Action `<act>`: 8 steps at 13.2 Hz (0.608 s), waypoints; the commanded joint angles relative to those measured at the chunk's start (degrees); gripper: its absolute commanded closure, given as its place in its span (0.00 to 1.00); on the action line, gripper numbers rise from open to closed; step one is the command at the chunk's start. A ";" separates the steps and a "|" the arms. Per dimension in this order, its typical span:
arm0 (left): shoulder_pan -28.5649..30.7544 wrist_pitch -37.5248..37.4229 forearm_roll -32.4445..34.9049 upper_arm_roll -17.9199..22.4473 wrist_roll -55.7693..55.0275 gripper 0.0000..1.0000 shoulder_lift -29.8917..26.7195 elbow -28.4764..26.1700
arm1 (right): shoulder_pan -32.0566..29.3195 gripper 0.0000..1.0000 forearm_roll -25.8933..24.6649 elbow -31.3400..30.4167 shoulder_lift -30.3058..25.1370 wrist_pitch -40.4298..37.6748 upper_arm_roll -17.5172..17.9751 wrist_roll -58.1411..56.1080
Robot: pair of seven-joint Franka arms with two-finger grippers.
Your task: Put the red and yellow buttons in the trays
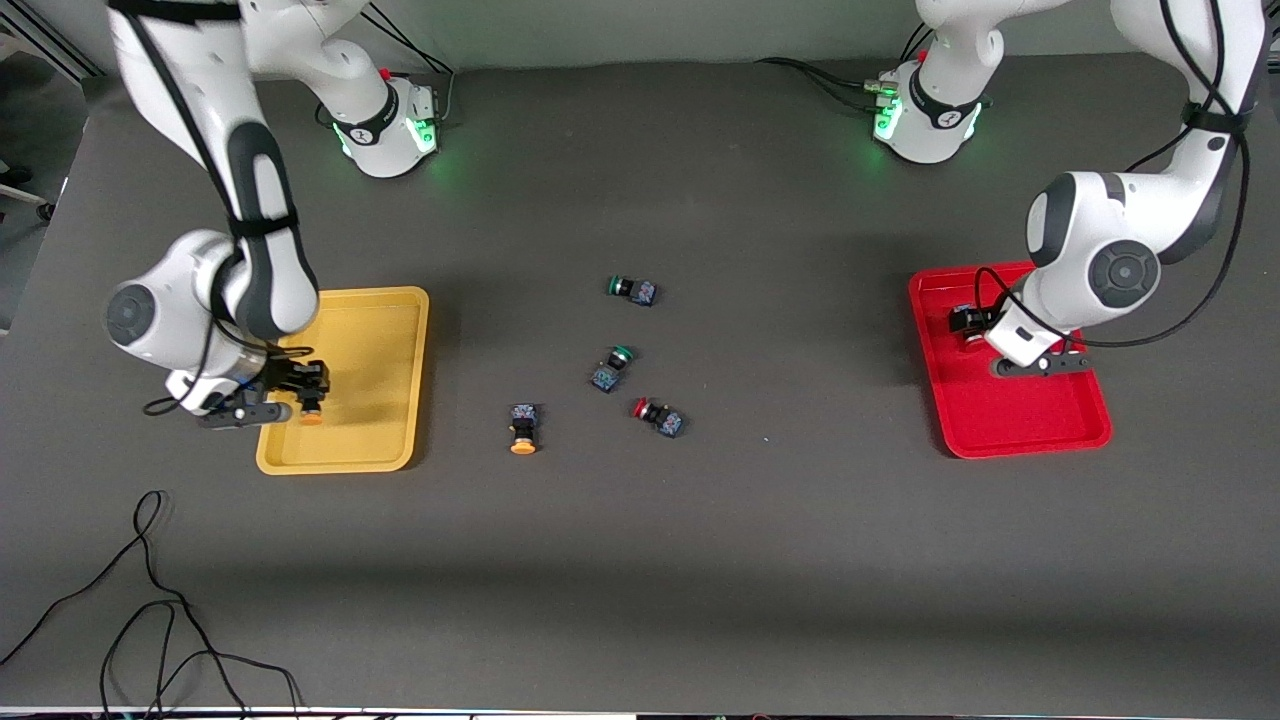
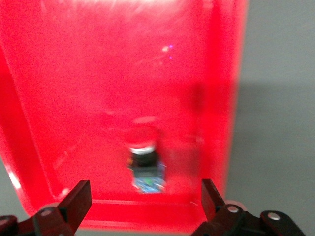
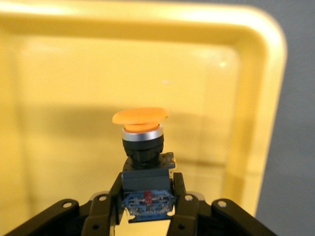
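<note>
Gripping a yellow button by its base, the right gripper hung over the yellow tray near the right arm's table edge, ready to drop it; the left gripper, jaws spread, hovered over the red tray, a red button lying released inside.

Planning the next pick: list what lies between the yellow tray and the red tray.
Front view: between the yellow tray and red tray lie four buttons: yellow button, red button, and two green buttons. Otherwise bare table.

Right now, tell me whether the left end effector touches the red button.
Apart. The left wrist view shows the left end effector open, the red button lying untouched between its fingers.
</note>
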 commanded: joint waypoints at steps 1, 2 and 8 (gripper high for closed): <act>-9.31 -13.33 -4.42 -0.81 -13.22 0.00 5.50 17.17 | 0.25 0.95 4.02 2.49 3.45 -0.40 -0.60 -3.59; -12.12 -16.23 -6.53 -1.24 -19.98 0.00 9.45 24.11 | 0.25 0.72 4.02 2.75 3.45 -0.76 -0.60 -2.90; -27.51 -17.76 -8.66 -1.42 -56.29 0.00 37.74 59.90 | 2.17 0.00 1.75 8.54 1.07 -10.40 -5.67 0.78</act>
